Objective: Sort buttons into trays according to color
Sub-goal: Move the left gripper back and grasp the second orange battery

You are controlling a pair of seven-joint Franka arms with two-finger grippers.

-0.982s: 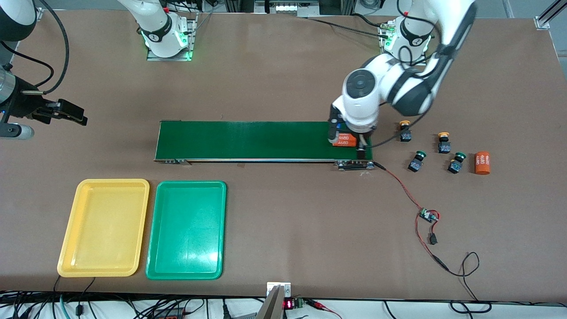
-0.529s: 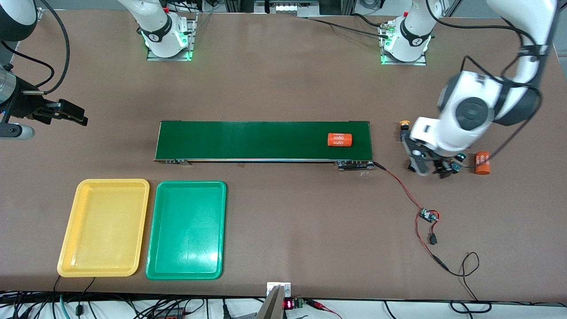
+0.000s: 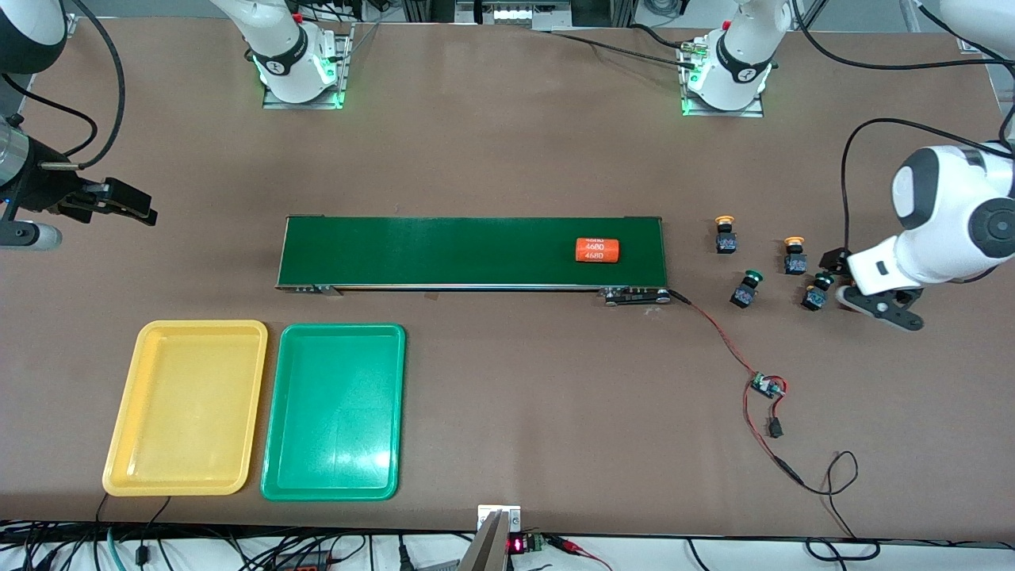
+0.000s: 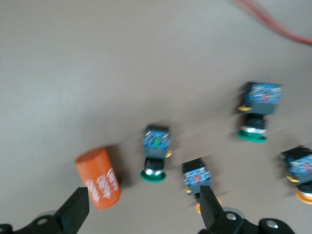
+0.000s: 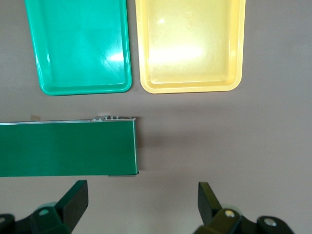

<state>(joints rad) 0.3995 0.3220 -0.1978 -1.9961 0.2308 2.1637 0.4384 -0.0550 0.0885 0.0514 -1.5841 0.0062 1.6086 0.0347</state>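
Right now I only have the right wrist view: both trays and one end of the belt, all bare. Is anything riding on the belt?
Observer: Yes, one orange cylinder lies on the conveyor belt, near the left arm's end of it.
Operator: Where are the buttons?
Observer: On the table off that same end of the belt: two yellow-capped buttons and, nearer the front camera, two green-capped buttons.
Operator: What is the left arm doing?
Observer: The left gripper hovers over that group, jaws open and holding nothing, with a second orange cylinder beside one finger.
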